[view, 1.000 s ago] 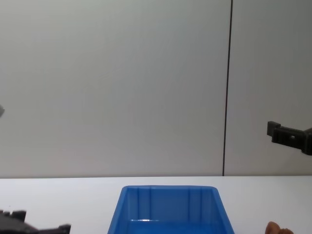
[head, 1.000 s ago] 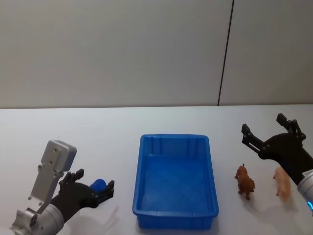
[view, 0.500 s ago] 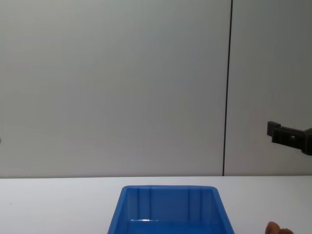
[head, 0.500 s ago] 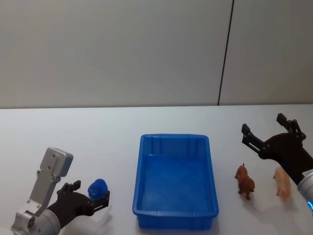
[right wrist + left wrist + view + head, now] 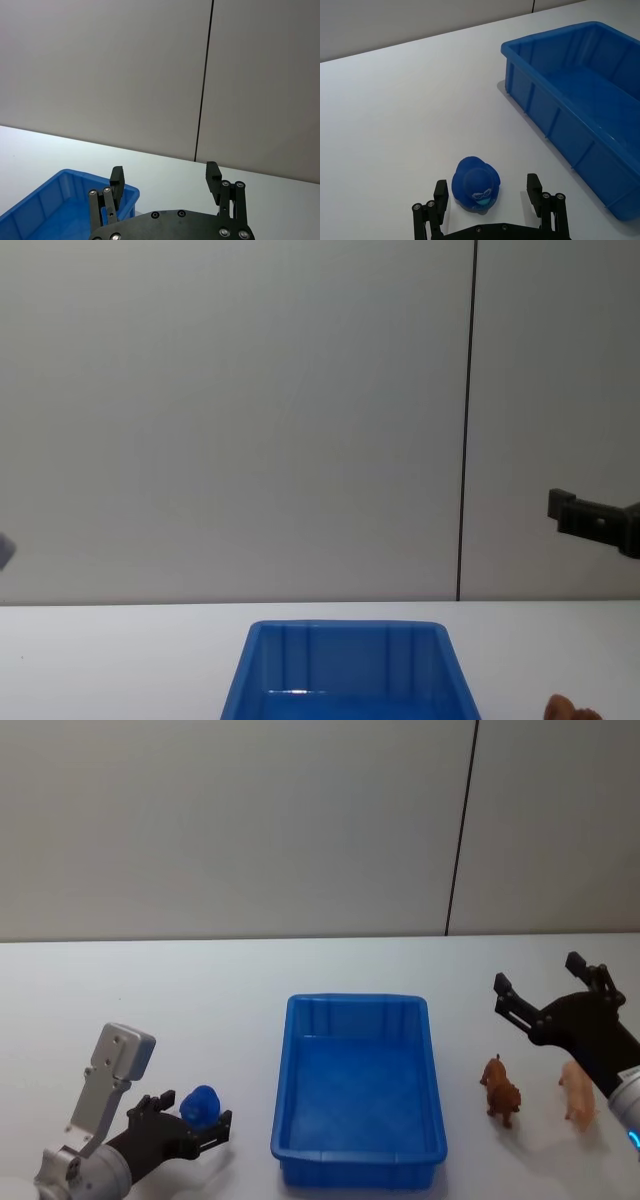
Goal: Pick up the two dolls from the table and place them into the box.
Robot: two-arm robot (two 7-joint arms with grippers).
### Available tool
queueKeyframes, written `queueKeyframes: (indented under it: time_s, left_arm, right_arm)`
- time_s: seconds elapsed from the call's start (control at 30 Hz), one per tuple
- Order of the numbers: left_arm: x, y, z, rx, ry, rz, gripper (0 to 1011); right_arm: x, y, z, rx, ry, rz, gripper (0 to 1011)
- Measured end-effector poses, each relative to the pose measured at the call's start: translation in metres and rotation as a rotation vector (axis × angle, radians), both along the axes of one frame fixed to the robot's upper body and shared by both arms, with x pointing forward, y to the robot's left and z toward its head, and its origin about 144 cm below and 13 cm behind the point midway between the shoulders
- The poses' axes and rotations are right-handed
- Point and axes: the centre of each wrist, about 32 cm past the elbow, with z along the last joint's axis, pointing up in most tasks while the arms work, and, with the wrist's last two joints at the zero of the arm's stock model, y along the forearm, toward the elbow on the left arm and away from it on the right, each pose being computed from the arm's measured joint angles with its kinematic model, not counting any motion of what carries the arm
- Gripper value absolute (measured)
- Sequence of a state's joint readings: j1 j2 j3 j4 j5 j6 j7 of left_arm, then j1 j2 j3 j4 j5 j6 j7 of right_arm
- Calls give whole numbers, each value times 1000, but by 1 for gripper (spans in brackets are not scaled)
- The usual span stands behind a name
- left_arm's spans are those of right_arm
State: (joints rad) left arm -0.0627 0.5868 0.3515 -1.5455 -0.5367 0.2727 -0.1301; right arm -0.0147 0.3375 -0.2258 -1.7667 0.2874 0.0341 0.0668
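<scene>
Blue doll [image 5: 476,183] sits within the widely spread left pincer [image 5: 487,184].

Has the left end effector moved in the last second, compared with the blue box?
Yes. In the head view the left end effector has moved down toward the table, lower beside the box; its open fingers flank the blue doll.

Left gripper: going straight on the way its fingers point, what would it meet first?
The blue doll, lying on the table between the open fingers of the left gripper, touching neither. Probably nothing stands nearer.
</scene>
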Motion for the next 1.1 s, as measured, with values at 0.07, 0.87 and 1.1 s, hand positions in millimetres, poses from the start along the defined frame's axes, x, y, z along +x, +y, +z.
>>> queueKeyframes:
  time_s: [0.07,0.87,1.1]
  left_arm:
    - [2,0,-1,-3,0,-1,1000]
    - [16,-2,-9,-16,-5,-12,833]
    - [17,-2,-10,-16,-5,-13,602]
  right_arm:
    - [0,0,0,0,0,0,1001]
    - [0,0,0,0,0,0,1001]
    - [0,0,0,0,0,0,1001]
